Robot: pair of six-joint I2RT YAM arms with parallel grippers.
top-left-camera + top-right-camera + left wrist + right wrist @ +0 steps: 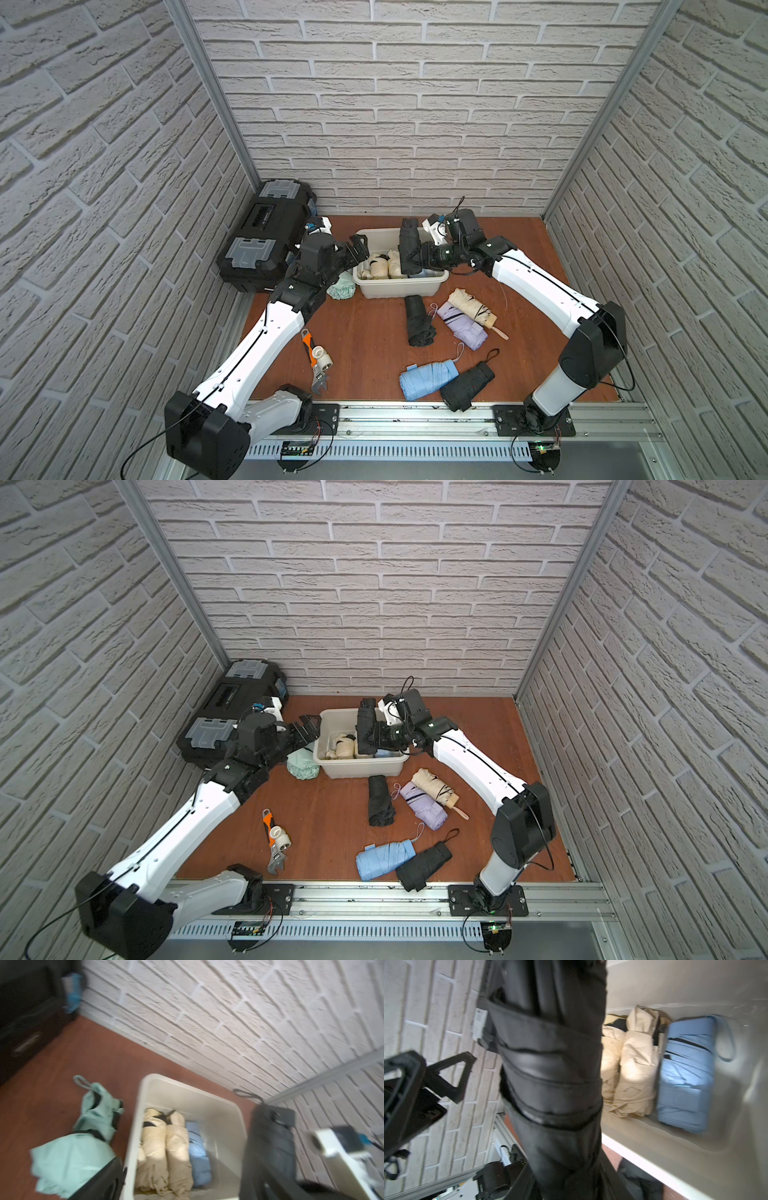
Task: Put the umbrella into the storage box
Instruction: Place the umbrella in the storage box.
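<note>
Brick-walled corner (415, 124): right tool (415, 257) grips soft, light-looking umbrella (408, 239), seemingly near one end, over box (399, 287); left tool (360, 246) gapes empty.

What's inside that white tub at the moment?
Two cream umbrellas and a light blue umbrella lie side by side in the storage box. The black umbrella, held up close by, blocks part of its inside in both top views.
</note>
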